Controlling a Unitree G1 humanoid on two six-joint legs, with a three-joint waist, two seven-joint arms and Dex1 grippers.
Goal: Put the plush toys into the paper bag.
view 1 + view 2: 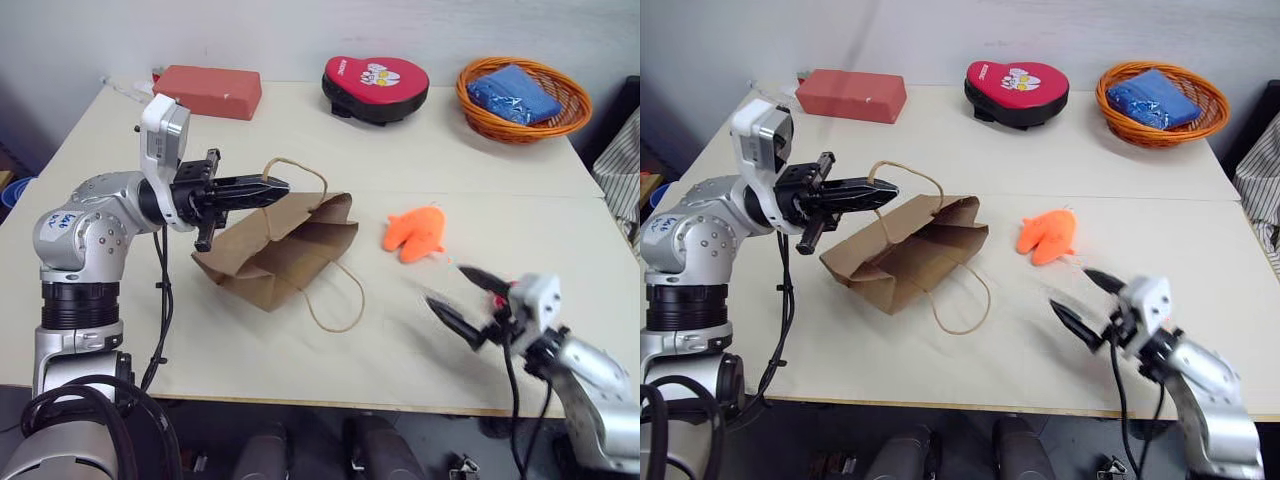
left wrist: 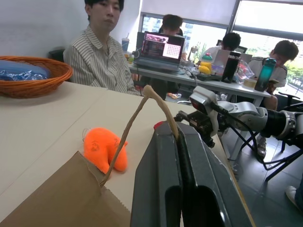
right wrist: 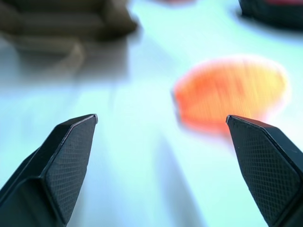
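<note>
Step in hand: bagging the orange plush toy [image 1: 415, 233]. It lies on the counter [image 1: 420, 160] near the middle, just beside the mouth of the paper bag [image 1: 272, 252] but apart from it, not held by anything.

Left gripper [image 1: 283, 187] is clenched on one twine handle [image 1: 297, 166], lifting the top edge so the bag's mouth gapes toward the toy. The bag lies on its side toward the left part of the counter, its other handle [image 1: 338, 300] slack on the surface.

Right gripper [image 1: 462, 295] is released, jaws wide and holding nothing, near the front edge on the right — the wrist view has the toy ahead between the fingers.

Red round plush: can't tell where it is.

Next move, by my read: right gripper reaches forward, pinches the toy's body, carries it into the mouth — the left must keep the handle up.
</note>
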